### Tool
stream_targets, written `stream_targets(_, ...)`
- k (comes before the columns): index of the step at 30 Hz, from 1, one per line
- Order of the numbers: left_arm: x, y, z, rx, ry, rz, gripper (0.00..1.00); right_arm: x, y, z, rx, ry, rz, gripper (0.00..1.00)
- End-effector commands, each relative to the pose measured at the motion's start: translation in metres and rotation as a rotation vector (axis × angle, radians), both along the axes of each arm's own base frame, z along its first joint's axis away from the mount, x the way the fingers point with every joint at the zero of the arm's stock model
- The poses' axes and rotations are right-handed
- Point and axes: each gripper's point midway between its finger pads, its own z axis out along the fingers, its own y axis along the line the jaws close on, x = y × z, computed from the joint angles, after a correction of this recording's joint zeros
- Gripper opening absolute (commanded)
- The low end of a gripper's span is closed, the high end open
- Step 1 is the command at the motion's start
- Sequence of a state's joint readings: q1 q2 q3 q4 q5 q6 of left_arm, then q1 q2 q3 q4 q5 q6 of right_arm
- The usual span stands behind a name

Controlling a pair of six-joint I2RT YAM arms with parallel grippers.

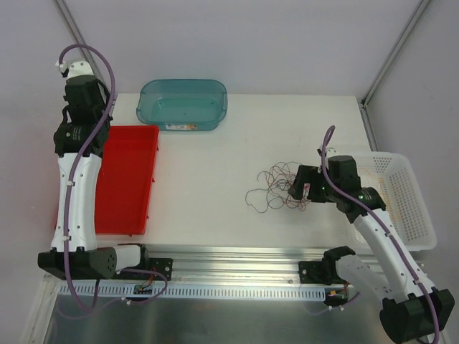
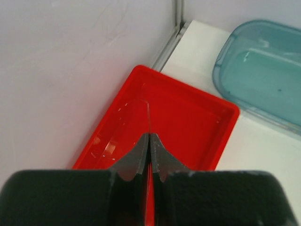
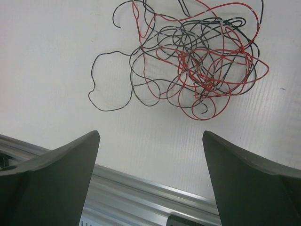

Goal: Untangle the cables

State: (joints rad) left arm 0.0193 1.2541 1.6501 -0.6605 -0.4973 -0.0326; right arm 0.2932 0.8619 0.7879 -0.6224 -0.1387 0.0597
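The right wrist view's top edge crops the cables (image 3: 207, 81).

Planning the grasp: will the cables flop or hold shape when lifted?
Probably floppy: the cables lie in thin, loose curls flat on the table. Likely light, so a push may slide the whole tangle. Red and black strands interlace densely; lifting one would probably drag the rest.

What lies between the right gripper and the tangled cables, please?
Only bare white table separates the right gripper, jaws open, from the cables; the right wrist view shows it.
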Motion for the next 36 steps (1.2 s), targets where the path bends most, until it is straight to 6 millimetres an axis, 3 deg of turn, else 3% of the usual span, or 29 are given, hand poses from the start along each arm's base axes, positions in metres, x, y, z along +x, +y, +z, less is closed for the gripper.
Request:
stream_targets(1, 0.01, 0.016, -0.043, -0.091, 0.033, 0.051, 0.0, -0.012, 0.001, 0.012, 0.009, -0.026, 0.035, 0.96)
stream_targets(4, 0.019, 0.022, -0.087, -0.144, 0.082, 0.064, 0.02, -0.016, -0.001, 0.009, 0.004, -0.02, 0.034, 0.96)
stream_targets(7, 0.021, 0.032, -0.125, -0.182, 0.157, 0.106, 0.13, -0.018, 0.001, 0.009, 0.01, -0.018, 0.047, 0.96)
stream_targets(9, 0.02, 0.033, -0.14, -0.199, 0.187, 0.117, 0.19, -0.018, 0.003, 0.01, 0.015, -0.018, 0.056, 0.96)
stream_targets(10, 0.017, 0.03, -0.14, -0.215, 0.178, 0.114, 0.26, -0.017, 0.004, 0.011, 0.019, -0.023, 0.06, 0.96)
stream_targets(11, 0.015, 0.028, -0.14, -0.225, 0.172, 0.111, 0.44, -0.016, 0.005, 0.013, 0.022, -0.026, 0.065, 0.95)
stream_targets(13, 0.007, 0.027, -0.138, -0.224, 0.16, 0.11, 0.66, -0.013, 0.008, 0.013, 0.028, -0.019, 0.071, 0.95)
stream_targets(14, 0.004, 0.027, -0.137, -0.219, 0.159, 0.112, 0.81, -0.011, 0.009, 0.013, 0.031, -0.018, 0.073, 0.95)
stream_targets(17, -0.006, 0.021, -0.13, -0.225, 0.145, 0.085, 0.97, -0.003, 0.011, 0.011, 0.03, -0.007, 0.073, 0.95)
stream_targets(22, -0.018, -0.009, -0.127, -0.306, 0.102, -0.048, 0.99, 0.013, 0.003, 0.0, -0.048, 0.022, 0.036, 0.95)
stream_targets(28, -0.037, -0.08, -0.146, -0.458, 0.126, -0.321, 0.99, 0.038, 0.006, -0.013, -0.07, 0.025, 0.024, 0.89)
stream_targets(30, -0.045, -0.108, -0.159, -0.477, 0.165, -0.409, 0.99, 0.043, 0.007, -0.026, -0.086, 0.061, 0.02, 0.87)
stream_targets(34, -0.065, -0.149, -0.172, -0.526, 0.202, -0.536, 0.99, 0.056, 0.023, -0.046, -0.096, 0.08, 0.06, 0.83)
stream_targets(36, -0.075, -0.167, -0.184, -0.552, 0.242, -0.586, 0.99, 0.055, 0.044, -0.059, -0.092, 0.115, 0.13, 0.82)
